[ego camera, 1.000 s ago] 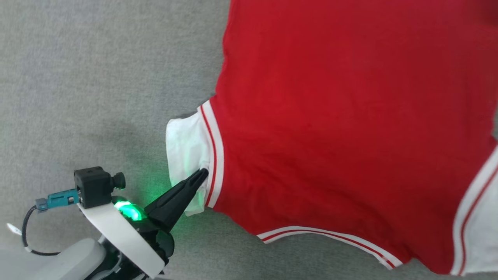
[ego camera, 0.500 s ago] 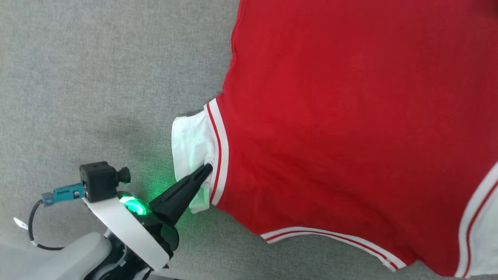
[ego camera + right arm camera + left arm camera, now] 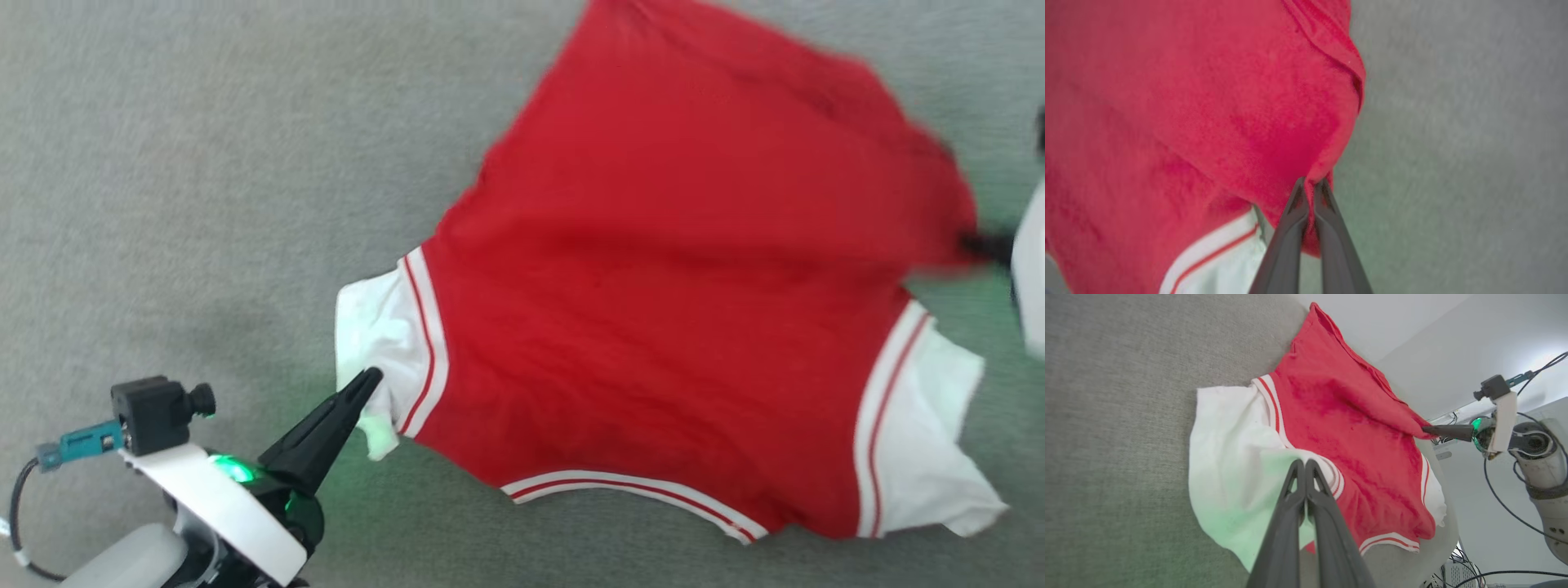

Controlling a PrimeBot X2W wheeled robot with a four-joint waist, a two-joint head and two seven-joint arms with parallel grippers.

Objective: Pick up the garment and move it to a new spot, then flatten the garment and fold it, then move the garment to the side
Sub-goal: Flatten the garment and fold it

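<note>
The garment (image 3: pixel 669 327), a red shirt with white sleeves and striped trim, lies spread over a grey surface. My left gripper (image 3: pixel 369 377) is at the lower left, shut on the near white sleeve (image 3: pixel 375 327) beside its trim. In the left wrist view its closed tips (image 3: pixel 1302 463) pinch the white cloth of the garment (image 3: pixel 1339 416). My right gripper (image 3: pixel 976 242) reaches in from the right edge, shut on a bunched red side of the shirt. The right wrist view shows this gripper (image 3: pixel 1312 182) clamped on a red fold of the garment (image 3: pixel 1188 102), lifting it into a peak.
Grey carpet-like surface (image 3: pixel 204 163) extends left and above the shirt. The other white sleeve (image 3: pixel 931 441) lies at the lower right. In the left wrist view the right gripper (image 3: pixel 1425 428) and its arm stand beyond the surface's far edge, with cables (image 3: pixel 1494 575) below.
The head camera has shifted, bringing the far sleeve and right gripper into view. The shirt's upper part is motion-blurred. My left gripper holds the sleeve at the same spot as before.
</note>
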